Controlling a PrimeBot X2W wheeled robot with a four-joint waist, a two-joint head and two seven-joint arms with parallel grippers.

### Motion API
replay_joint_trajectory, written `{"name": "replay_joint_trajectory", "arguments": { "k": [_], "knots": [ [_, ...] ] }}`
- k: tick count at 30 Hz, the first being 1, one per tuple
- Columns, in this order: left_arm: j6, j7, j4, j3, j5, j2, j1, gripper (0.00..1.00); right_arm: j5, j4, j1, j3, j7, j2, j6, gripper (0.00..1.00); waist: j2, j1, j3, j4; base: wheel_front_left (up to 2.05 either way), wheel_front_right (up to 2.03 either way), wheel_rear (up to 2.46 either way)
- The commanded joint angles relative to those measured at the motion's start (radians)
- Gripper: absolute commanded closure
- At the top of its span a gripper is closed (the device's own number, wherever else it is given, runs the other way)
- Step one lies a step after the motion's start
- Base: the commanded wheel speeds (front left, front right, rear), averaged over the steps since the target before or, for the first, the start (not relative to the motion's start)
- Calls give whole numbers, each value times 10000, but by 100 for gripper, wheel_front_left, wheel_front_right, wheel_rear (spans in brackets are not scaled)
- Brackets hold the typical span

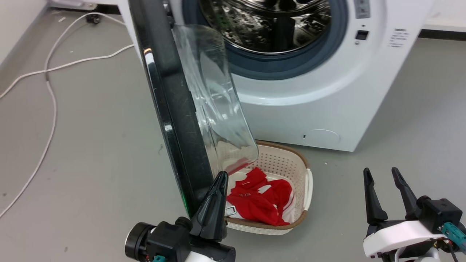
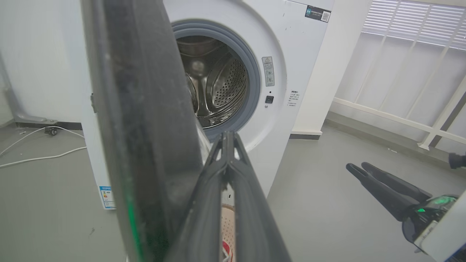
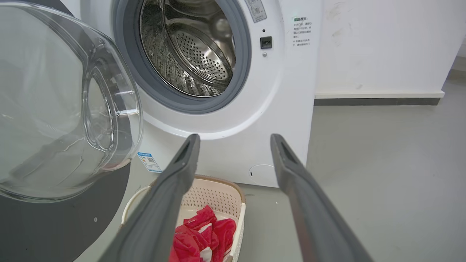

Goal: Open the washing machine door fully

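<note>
Grey floor (image 1: 91, 145); washing machine door (image 1: 174, 120) ajar; left gripper (image 1: 221, 174) jaws closed, right gripper (image 1: 380, 170) apart.

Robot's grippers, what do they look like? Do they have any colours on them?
The left gripper and right gripper each have two long, pointy dark grey fingers on a black boxy base. The right one has a white curved shell and a teal plug; the left wrist view shows a green light on it.

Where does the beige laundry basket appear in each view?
Head view: laundry basket lower centre, right of the washing machine door.
Left wrist view: laundry basket a sliver at bottom centre.
Right wrist view: laundry basket bottom, left of centre.
Shared landmark: the steel drum.
</note>
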Motion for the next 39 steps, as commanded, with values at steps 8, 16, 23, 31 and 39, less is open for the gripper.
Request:
{"name": "replay_joint_trajectory", "arguments": {
  "k": [8, 16, 23, 31, 39],
  "knots": [
    [-186, 720, 134, -72, -217, 470, 108, 100, 15, -29, -207, 9, 36, 26, -7, 0, 0, 0, 136, 980, 0, 0, 0],
    [128, 853, 263, 352, -178, 712, 77, 100, 112, 147, -202, 90, -58, 26, -7, 0, 0, 0, 73, 970, 0, 0, 0],
    [581, 906, -313, 720, -46, 808, 202, 100, 210, 253, -50, 26, -123, 26, -7, 0, 0, 0, -15, 1002, 0, 0, 0],
    [1104, 973, -972, 1122, 20, 956, 493, 100, 215, 218, 132, -169, -77, 26, -7, 0, 0, 0, -101, 1568, 0, 0, 0],
    [1140, 675, -346, 2072, -672, 1223, 726, 100, 74, -17, 91, -132, 89, 25, -7, 0, 0, 0, -54, 2162, 0, 0, 0]
  ]
}}
